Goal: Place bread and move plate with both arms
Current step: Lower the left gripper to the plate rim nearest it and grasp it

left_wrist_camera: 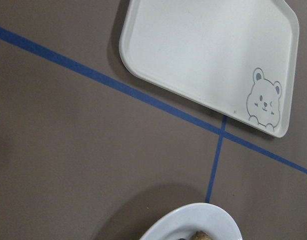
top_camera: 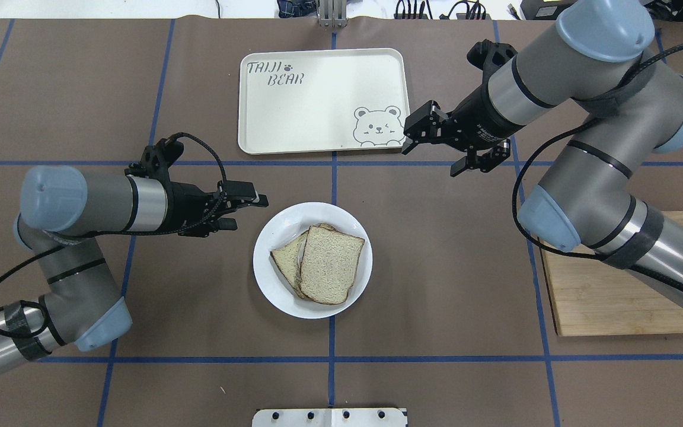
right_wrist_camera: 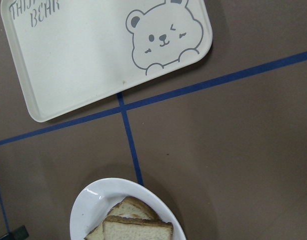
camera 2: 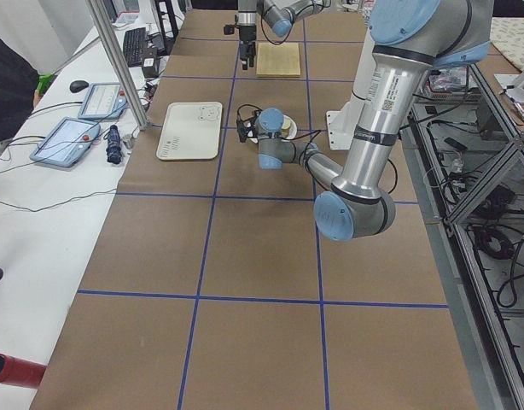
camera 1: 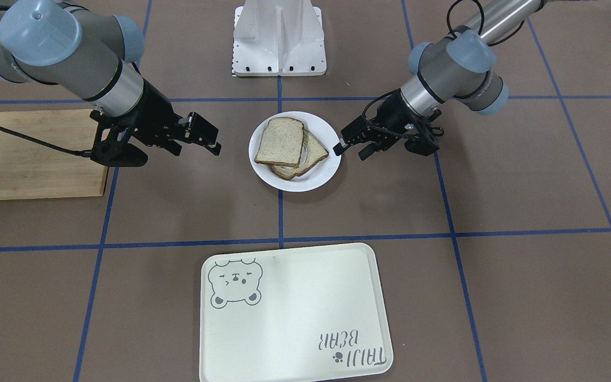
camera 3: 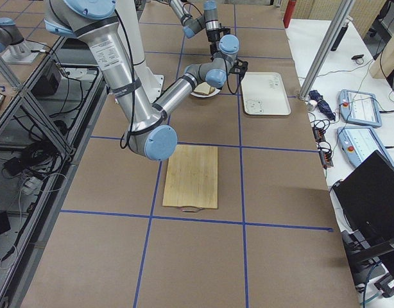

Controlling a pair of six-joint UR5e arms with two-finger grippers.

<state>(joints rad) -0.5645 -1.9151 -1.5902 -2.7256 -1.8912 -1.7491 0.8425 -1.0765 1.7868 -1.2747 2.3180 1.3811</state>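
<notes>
1. Front-facing view: I am finding the bread point(camera 1: 280, 142) lying flat on the plate point(camera 1: 313, 180), overlapping a second slice beneath. My left end effector point(camera 1: 352, 148) is hovering just beside the rim, jaws parted and gripping nothing. My right end effector point(camera 1: 197, 140) is hanging further off on the opposite side, likewise released.
2. Overhead view: the plate is sitting mid-tabletop point(top_camera: 436, 267), between me and the tray point(top_camera: 318, 101).
3. Side views: both are showing the plate too small for me to be judging anything.
4. Wrist views: the right one is showing a fingertip of my left end effector. Both are catching the plate's edge at the bottom of the frame.
5. Handling, as I am judging it:
   - The bread is looking light, soft and easily crushed.
   - The plate is looking rigid, glazed, probably slippery, and breakable.
   - I am favouring the wide rim at opposite edges, one end effector per side.
   - I am favouring a level carry, so the slices are not sliding.
</notes>
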